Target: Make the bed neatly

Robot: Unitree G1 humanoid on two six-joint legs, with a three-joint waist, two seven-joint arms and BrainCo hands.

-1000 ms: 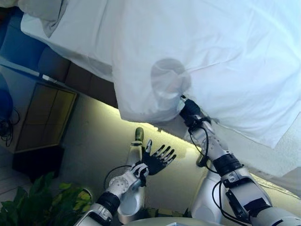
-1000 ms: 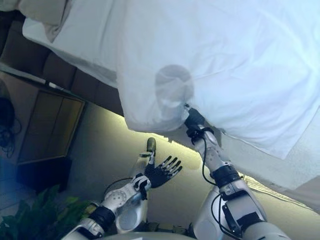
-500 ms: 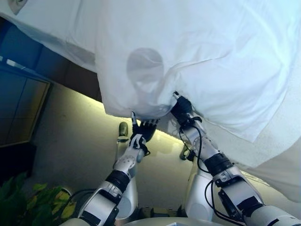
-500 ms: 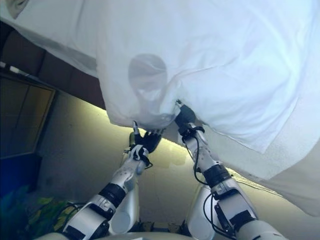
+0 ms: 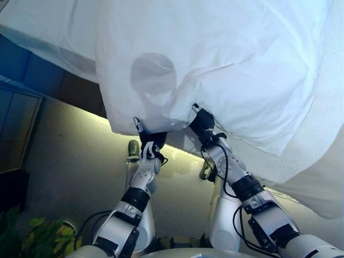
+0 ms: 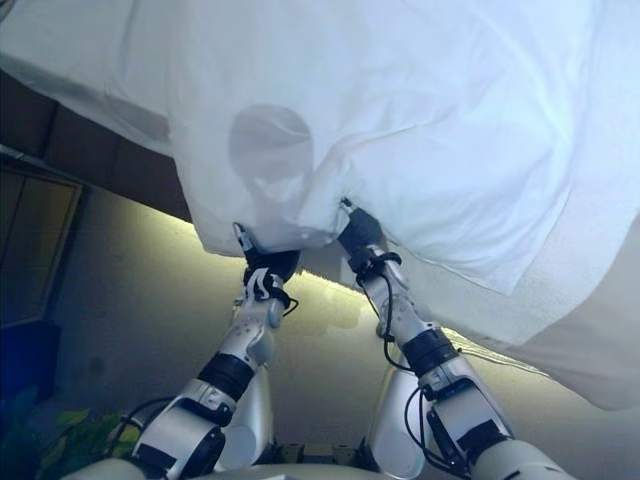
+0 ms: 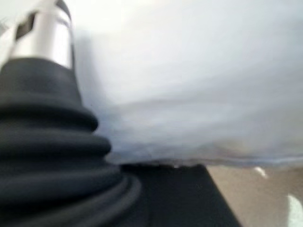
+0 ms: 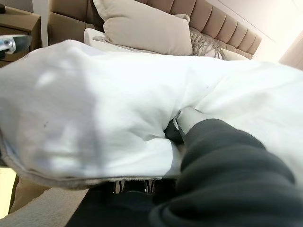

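white duvet [image 5: 226, 64], pillow [image 8: 142, 28] only in right wrist view

green houseplant [image 5: 21, 236] lower left; dark cabinet [image 5: 13, 129] beside it on floor.

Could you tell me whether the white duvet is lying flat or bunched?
Bunched: the white duvet gathers into folds where the right hand enters.
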